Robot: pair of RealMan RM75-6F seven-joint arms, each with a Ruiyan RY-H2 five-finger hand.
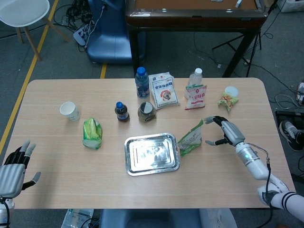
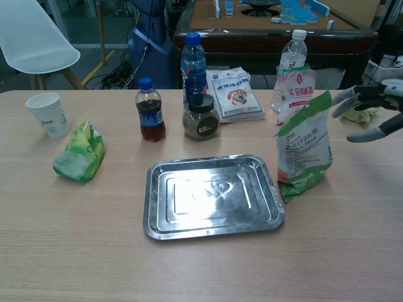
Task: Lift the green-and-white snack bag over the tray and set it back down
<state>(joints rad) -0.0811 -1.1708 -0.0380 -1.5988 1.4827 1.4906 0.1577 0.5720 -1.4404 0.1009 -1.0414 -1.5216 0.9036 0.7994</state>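
The green-and-white snack bag stands upright on the table just right of the steel tray. My right hand hovers open a short way right of the bag, fingers spread toward it, not touching. My left hand hovers open at the table's near left corner, far from the bag and holding nothing.
Behind the tray stand a cola bottle, a dark-lidded jar, a blue bottle, a white pouch, a clear bottle and a pink-white bag. A green bag and paper cup sit left; a small snack far right.
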